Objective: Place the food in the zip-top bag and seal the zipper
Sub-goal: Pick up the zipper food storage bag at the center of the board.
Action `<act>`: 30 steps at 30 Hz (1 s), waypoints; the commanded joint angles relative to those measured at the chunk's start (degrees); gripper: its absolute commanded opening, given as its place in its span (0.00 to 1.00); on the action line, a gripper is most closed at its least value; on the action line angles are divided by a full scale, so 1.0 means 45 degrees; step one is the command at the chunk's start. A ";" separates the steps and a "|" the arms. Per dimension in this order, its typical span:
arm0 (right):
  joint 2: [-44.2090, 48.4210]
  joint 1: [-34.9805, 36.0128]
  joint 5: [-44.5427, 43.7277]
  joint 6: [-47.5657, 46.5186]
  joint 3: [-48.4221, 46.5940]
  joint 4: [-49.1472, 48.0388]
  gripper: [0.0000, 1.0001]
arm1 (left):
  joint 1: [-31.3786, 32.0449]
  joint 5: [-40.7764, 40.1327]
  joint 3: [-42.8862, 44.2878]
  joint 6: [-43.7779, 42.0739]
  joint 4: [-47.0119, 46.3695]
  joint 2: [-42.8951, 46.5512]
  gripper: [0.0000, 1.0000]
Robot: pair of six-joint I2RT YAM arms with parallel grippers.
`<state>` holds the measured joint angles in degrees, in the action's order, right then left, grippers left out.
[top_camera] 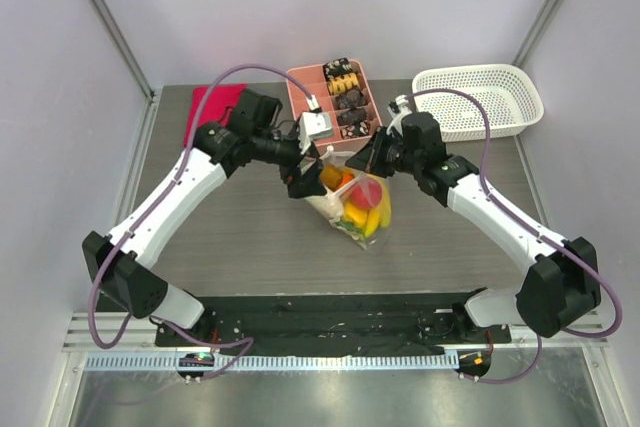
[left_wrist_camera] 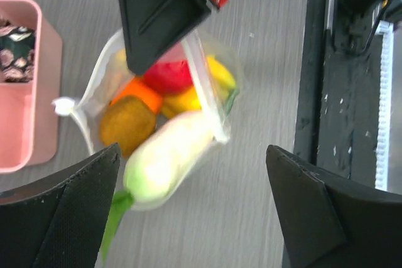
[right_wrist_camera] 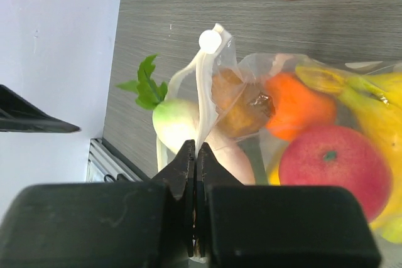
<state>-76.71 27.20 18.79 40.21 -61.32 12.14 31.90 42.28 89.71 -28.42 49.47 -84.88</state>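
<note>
The clear zip-top bag (top_camera: 352,209) lies mid-table holding a red apple (top_camera: 368,190), yellow bananas (top_camera: 380,215) and an orange (top_camera: 333,177). My right gripper (top_camera: 362,165) is shut on the bag's mouth edge, pinching the pale zipper strip (right_wrist_camera: 202,101) between its fingertips (right_wrist_camera: 196,155). In the left wrist view my left gripper (left_wrist_camera: 193,155) is open wide just above the bag's mouth. A white and green radish (left_wrist_camera: 166,155) lies blurred at the mouth, its leaves sticking out. Apple (left_wrist_camera: 168,75), orange (left_wrist_camera: 139,94) and a brown fruit (left_wrist_camera: 125,125) sit inside.
A pink divided tray (top_camera: 330,97) of dark rolled-up cloth items stands just behind the bag. A white mesh basket (top_camera: 480,102) is at the back right. A red cloth (top_camera: 215,107) lies at the back left. The black arm base strip (top_camera: 340,312) runs along the near edge.
</note>
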 commanded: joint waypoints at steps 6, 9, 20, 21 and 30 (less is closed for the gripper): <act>0.0835 -0.0029 0.0083 0.0576 0.0033 -0.1370 0.01 | 0.1485 -0.1074 -0.0443 0.5468 -0.3668 -0.1663 1.00; 0.0893 -0.0029 0.0025 0.0849 0.0091 -0.1467 0.01 | 0.1641 -0.1798 -0.0230 0.6003 -0.4002 -0.2230 0.97; 0.1069 -0.0049 -0.0211 0.1203 0.0306 -0.1468 0.10 | 0.1798 -0.0140 0.1976 0.3672 -0.1057 -0.3364 0.00; 0.1108 -0.0145 -0.0074 0.1028 0.0287 -0.1448 0.18 | 0.1798 -0.0003 0.2152 0.3080 -0.0105 -0.3229 0.00; 0.1753 -0.3306 0.4354 -0.1780 0.0599 -0.1408 0.95 | 0.1759 -0.0646 0.2896 -0.6599 0.4353 -0.1900 0.00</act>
<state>-71.09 19.92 26.15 39.97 -59.37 9.23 39.72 38.65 99.96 -33.50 56.99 -98.45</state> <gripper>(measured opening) 0.923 0.007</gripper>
